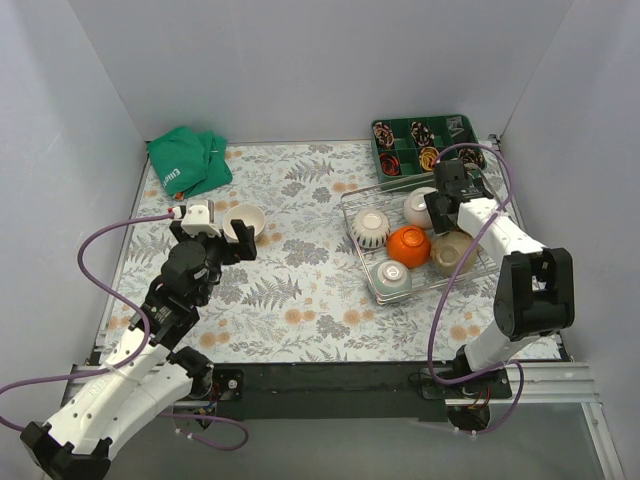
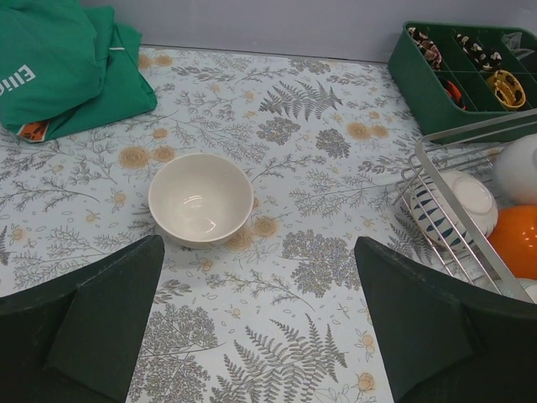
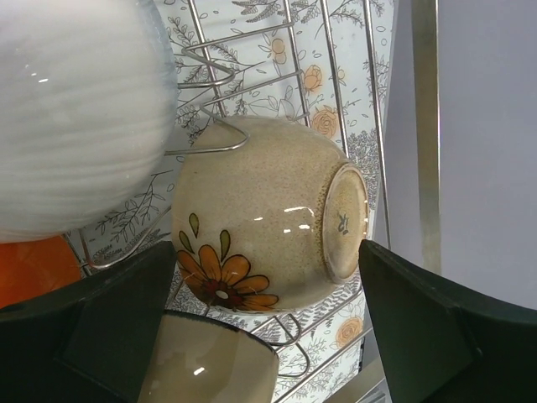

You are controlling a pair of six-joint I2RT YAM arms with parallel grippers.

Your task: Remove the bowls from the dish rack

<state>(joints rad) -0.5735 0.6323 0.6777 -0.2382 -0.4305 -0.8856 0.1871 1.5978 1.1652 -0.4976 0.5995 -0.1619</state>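
While the wire dish rack (image 2: pixel 478 128) at the right holds several bowls, among them an orange bowl (image 1: pixel 409 245) and a beige flowered bowl (image 3: pixel 252 227) tipped on its side, a white bowl (image 2: pixel 201 197) stands upright on the table at the left. The left gripper (image 2: pixel 260 319) is spread and empty near it. The right gripper (image 1: pixel 441 204) hangs spread above the rack. A green tray (image 1: pixel 425 140) lies just beyond the rack, and a green cloth (image 1: pixel 188 160) lies far left.

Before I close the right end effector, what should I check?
1. Right end effector open: ok.
2. Beige speckled ceramic bowl with orange flower lies between its fingers: ok.
3. Fingers touching that bowl: cannot tell.
4. Clearance from the neighbouring white glossy ceramic bowl: not ok, looks tight.
5. Silver wire dish rack free of the beige bowl: cannot tell.
6. Left end effector open, clear of the cream round ceramic bowl: ok.
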